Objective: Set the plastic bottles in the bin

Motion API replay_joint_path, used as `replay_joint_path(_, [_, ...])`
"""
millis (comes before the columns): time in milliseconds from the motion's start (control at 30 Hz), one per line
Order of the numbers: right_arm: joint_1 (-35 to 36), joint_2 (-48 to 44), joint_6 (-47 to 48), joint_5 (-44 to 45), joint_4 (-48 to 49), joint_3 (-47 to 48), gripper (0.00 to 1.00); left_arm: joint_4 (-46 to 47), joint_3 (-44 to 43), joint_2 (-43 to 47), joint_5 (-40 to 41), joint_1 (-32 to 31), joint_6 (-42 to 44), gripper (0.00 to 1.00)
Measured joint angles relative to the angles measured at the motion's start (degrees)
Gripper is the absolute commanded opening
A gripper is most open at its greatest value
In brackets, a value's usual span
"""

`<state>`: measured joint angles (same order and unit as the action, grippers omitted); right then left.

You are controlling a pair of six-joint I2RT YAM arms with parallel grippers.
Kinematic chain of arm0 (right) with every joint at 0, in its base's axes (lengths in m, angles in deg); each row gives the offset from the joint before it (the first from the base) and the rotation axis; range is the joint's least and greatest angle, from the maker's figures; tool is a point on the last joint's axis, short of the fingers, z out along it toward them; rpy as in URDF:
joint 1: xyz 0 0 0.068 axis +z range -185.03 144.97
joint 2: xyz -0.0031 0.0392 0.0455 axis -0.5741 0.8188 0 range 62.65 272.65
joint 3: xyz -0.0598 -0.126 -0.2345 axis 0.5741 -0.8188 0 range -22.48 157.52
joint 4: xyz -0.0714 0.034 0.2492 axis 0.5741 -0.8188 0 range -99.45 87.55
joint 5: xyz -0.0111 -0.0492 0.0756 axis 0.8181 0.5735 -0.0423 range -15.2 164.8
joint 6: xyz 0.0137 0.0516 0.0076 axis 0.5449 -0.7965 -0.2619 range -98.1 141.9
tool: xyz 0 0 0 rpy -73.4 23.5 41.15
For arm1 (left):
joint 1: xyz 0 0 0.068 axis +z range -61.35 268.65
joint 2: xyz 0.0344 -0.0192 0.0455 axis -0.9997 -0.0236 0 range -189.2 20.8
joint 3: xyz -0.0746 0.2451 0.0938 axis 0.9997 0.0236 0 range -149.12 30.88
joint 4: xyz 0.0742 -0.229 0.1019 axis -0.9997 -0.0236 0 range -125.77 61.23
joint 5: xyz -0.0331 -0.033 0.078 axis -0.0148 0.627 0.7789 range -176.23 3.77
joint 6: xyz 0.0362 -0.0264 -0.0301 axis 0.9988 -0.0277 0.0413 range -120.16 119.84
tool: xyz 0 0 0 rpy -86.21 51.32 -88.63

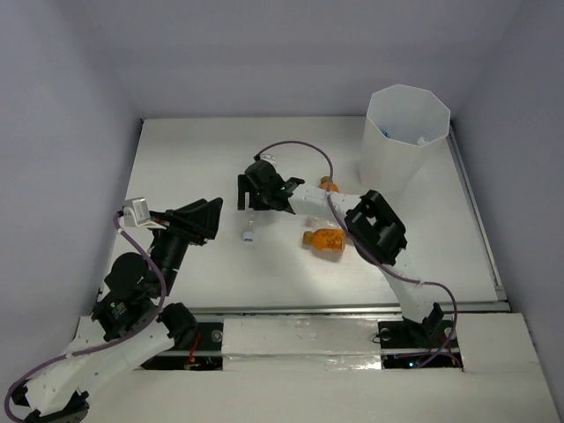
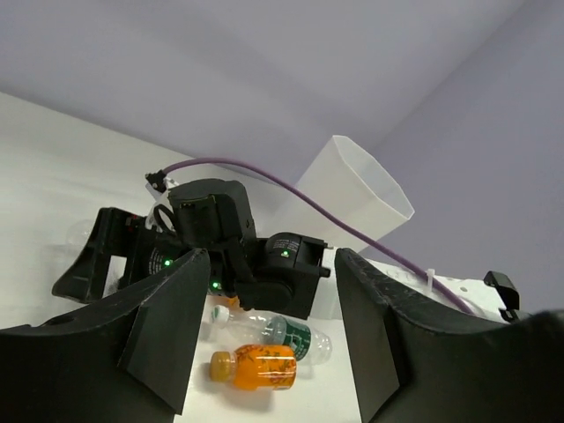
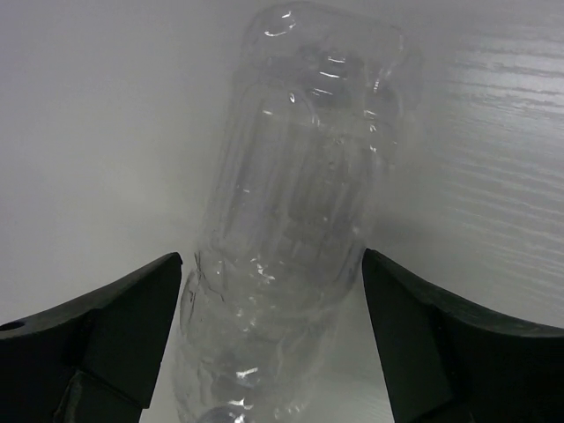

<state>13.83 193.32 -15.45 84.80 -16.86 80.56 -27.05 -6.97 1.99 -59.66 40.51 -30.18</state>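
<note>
clear bottle cropped below, bin contents indistinct

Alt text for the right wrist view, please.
A clear plastic bottle lies on the white table, filling the gap between the two black fingers of the right gripper, which stand wide on either side of it. Whether they touch it cannot be told.
</note>
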Motion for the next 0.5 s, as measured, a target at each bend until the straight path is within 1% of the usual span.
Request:
replay_joint_path(33, [0.00,0.22,-0.20,-0.04,-0.46,0.00,0.80,-0.26,0.20,0.33,0.09,-0.02,-0.09,0.56])
replay_joint_path(67, [0.00,0.33,-0.39,-0.07,-0.92,0.00,0.67,-0.33,0.50,0.52,0.24,-0.02,-0.17,0.56])
replay_joint_path(133, [0.00,0.31,-0.94,-0.04,-1.18,-0.07,0.60,-0.74,1.05,0.55,0.31,-0.02,-0.28,0.57])
replay_joint_path(167, [0.00,0.24,-1.03,-0.07,-0.79,-0.17,0.51,-0.81,1.33,0.48,0.31,-0.02,-0.35,0.57])
replay_joint_path(233, [-0.02,-0.55,-1.20,-0.09,0.55,-1.64,0.47,-1.07,1.68,0.22,0.28,-0.02,-0.46,0.58])
replay_joint_path(333, [0.00,-3.78,-0.96,0.04,2.40,-5.88,0.47,-1.11,1.75,-0.63,0.07,-0.02,-0.55,0.62])
replay_joint_path(433, [0.00,-9.60,0.66,1.44,2.56,-9.33,0.47,-0.96,1.77,-1.60,-1.05,-0.02,-0.72,0.66])
replay_joint_path(500, [0.00,-15.26,2.78,3.87,2.34,-10.14,0.46,-0.31,1.81,-2.56,-2.45,0.00,-0.94,0.67])
